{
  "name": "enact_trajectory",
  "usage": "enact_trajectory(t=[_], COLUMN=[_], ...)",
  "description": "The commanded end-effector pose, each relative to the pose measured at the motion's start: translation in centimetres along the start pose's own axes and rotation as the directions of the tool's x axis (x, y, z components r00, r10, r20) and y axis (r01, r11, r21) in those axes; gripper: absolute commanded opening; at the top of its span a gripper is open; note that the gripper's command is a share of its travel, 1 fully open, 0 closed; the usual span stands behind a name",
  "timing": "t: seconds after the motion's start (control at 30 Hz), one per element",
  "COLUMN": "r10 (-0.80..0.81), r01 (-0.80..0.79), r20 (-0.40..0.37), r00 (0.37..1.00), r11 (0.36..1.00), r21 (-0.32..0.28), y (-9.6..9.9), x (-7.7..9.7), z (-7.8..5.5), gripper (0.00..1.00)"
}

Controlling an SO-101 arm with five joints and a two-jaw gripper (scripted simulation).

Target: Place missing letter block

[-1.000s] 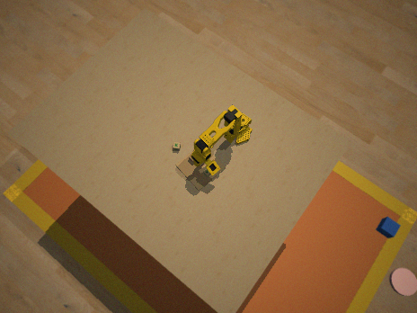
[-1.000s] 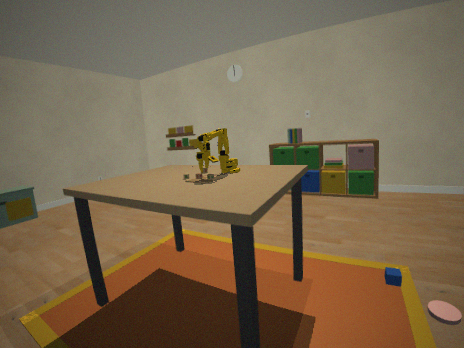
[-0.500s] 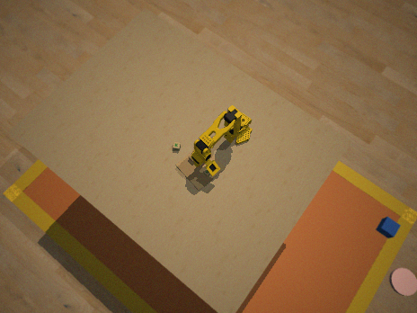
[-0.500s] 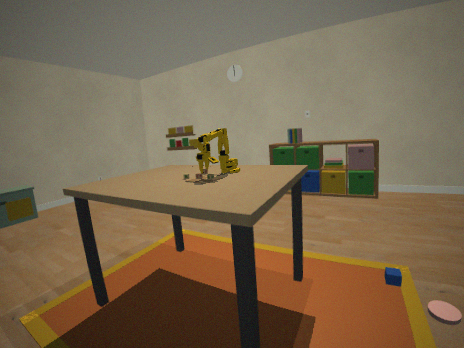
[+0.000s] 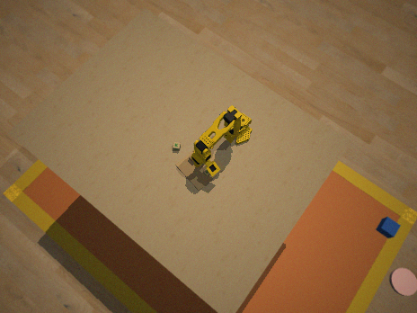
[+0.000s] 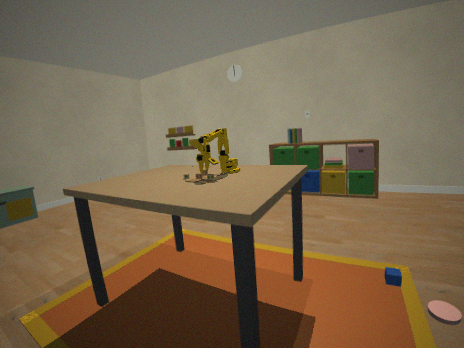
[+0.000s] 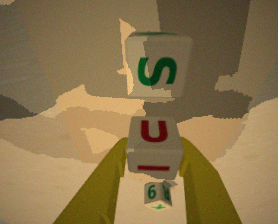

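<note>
My gripper (image 7: 152,150) (image 5: 198,162) is shut on a white block (image 7: 152,142) that shows a red "U" on one face and a red "I" on the face below it. Beyond it in the wrist view, a white block with a green "S" (image 7: 157,65) faces the camera. A smaller-looking block with a green "6" (image 7: 157,194) shows below the held block, between the fingers. The tan mat (image 5: 182,167) lies under the gripper and is mostly hidden by the arm in the top view. A small block with a green mark (image 5: 176,147) lies on the table to the left of the arm, off the mat.
The arm's base (image 5: 240,130) stands mid-table. The table (image 5: 112,91) (image 6: 200,196) has wide margins on all sides of the arm. On the floor lie an orange rug, a blue cube (image 5: 388,227) and a pink disc (image 5: 403,281).
</note>
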State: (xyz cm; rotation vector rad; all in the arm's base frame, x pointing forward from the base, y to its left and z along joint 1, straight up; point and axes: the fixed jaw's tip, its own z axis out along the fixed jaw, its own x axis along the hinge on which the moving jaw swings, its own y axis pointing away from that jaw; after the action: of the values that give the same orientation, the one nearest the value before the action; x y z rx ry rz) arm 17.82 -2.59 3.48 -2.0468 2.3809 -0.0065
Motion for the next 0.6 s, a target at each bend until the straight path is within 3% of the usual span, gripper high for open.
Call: enact_trajectory(t=[0.0,0.57], r10=[0.000,0.000], r01=[0.000,0.000], r20=[0.002,0.002], r00=[1.000,1.000], r11=[0.998,0.998], r21=[0.058,0.058], y=[-0.74,-0.77], x=[-0.09,-0.08], z=[-0.63,-0.02], gripper=[0.00,0.00])
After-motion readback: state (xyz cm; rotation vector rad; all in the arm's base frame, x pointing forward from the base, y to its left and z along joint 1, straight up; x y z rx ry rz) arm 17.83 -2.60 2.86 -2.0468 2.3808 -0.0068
